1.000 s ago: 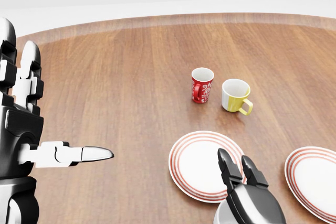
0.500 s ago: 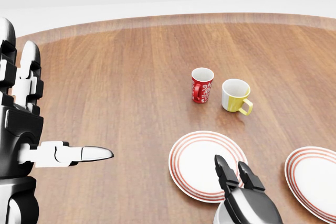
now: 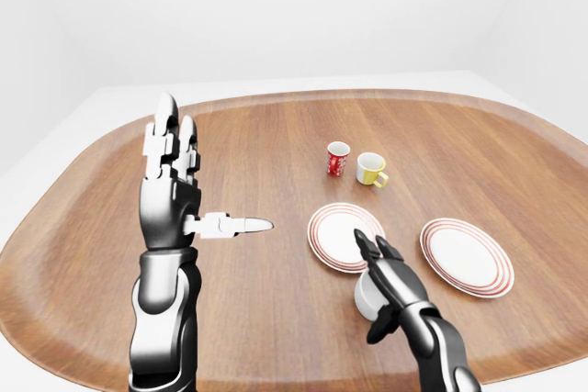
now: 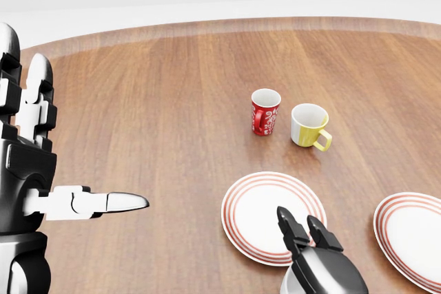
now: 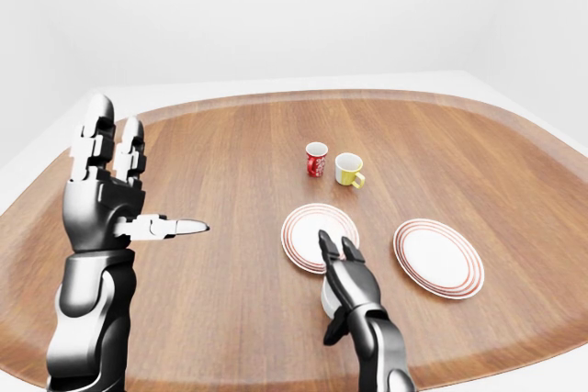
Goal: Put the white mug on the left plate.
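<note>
The white mug point(image 3: 364, 296) stands on the wooden table just below the left plate point(image 3: 333, 231), a white plate with red rings. My right hand point(image 3: 372, 287) lies over the mug, its two long fingers stretched across the rim toward the plate and the thumb hanging down beside the wall; it is open. In the head view the hand's fingers point(image 4: 288, 221) show over the plate's lower edge, and the mug is partly hidden. My left hand point(image 3: 216, 169) is raised at the left, open, fingers up and thumb pointing right, holding nothing.
A second red-ringed plate point(image 3: 466, 256) lies to the right. A red patterned mug point(image 3: 338, 159) and a yellow mug point(image 3: 371, 169) stand side by side above the left plate. The oval table's edge point(image 3: 276, 375) runs close below my arms.
In the head view my right hand has slid a little toward the bottom edge, its fingertips still over the left plate. The left arm, the mugs and the plates have stayed put.
</note>
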